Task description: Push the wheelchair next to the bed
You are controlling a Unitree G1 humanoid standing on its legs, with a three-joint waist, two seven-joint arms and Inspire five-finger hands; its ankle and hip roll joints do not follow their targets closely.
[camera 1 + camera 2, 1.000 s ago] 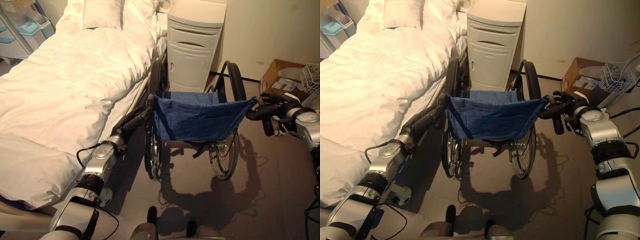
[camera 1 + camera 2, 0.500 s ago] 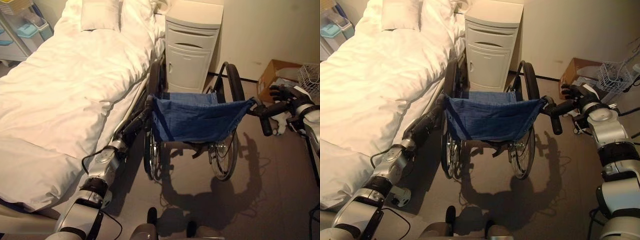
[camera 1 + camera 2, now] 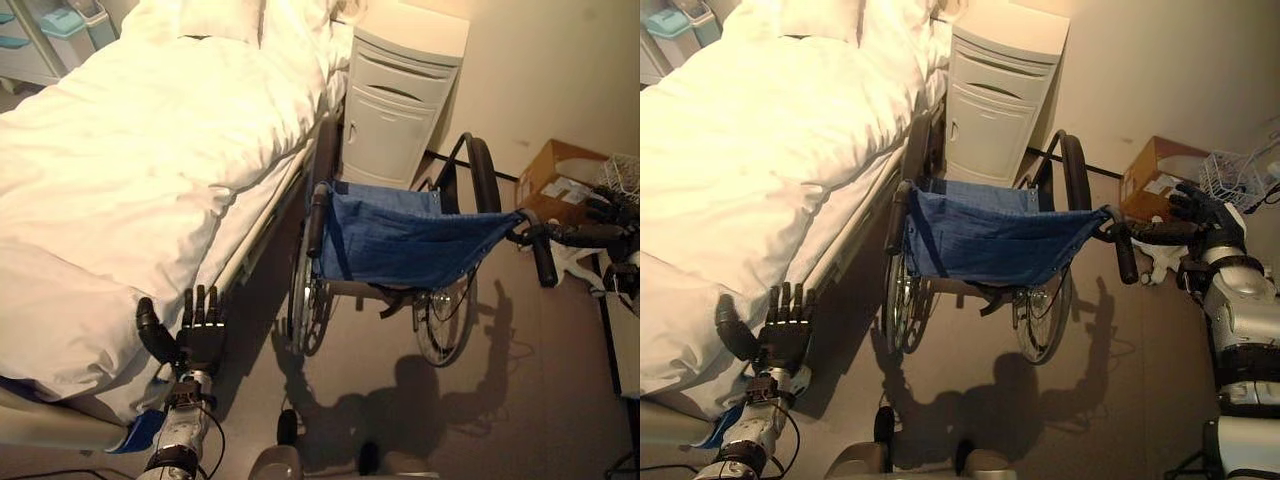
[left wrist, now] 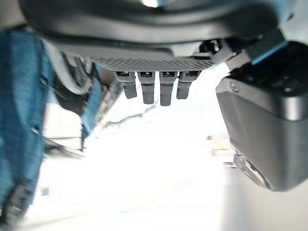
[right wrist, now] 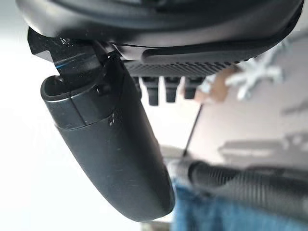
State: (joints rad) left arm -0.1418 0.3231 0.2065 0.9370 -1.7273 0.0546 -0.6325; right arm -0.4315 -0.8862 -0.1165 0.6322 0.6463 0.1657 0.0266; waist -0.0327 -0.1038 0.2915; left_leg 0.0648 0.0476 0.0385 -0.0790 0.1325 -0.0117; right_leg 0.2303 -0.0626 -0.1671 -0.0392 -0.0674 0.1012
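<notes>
The bed [image 3: 130, 170] fills the upper left of the frame, covered by a white duvet [image 3: 150, 140] with a pillow [image 3: 220, 18] at its top edge. Just right of it, in the middle of the frame, stands the wheelchair [image 3: 400, 240], its blue sling back [image 3: 410, 240] stretched between two dark push handles; its left wheel [image 3: 305, 290] is close alongside the bed frame, and its front faces a cream bedside cabinet [image 3: 405, 95] at top centre, which has a drawer above a closed door.

At the right edge, against the wall, an open cardboard box [image 3: 560, 180] sits on the floor; it holds some flat items, too small to make out. Beside it is a white wire basket [image 3: 1235, 178]; what is in it cannot be told. At the upper left corner, pale plastic bins with teal lids [image 3: 65, 20] sit on a shelf, their contents hidden.

The right hand [image 3: 1200, 208] is at the right edge, next to the end of the wheelchair's right push handle [image 3: 1155, 232]. In the right wrist view its fingers [image 5: 166, 89] point straight out and the thumb stands apart, with the ribbed handle lying beside the hand and not enclosed by it.

The left hand [image 3: 195, 335] is in the lower left of the frame, by the duvet's overhanging edge and well apart from the left push handle [image 3: 317, 215]. Its fingers are straight and side by side, thumb spread outward, holding nothing.
</notes>
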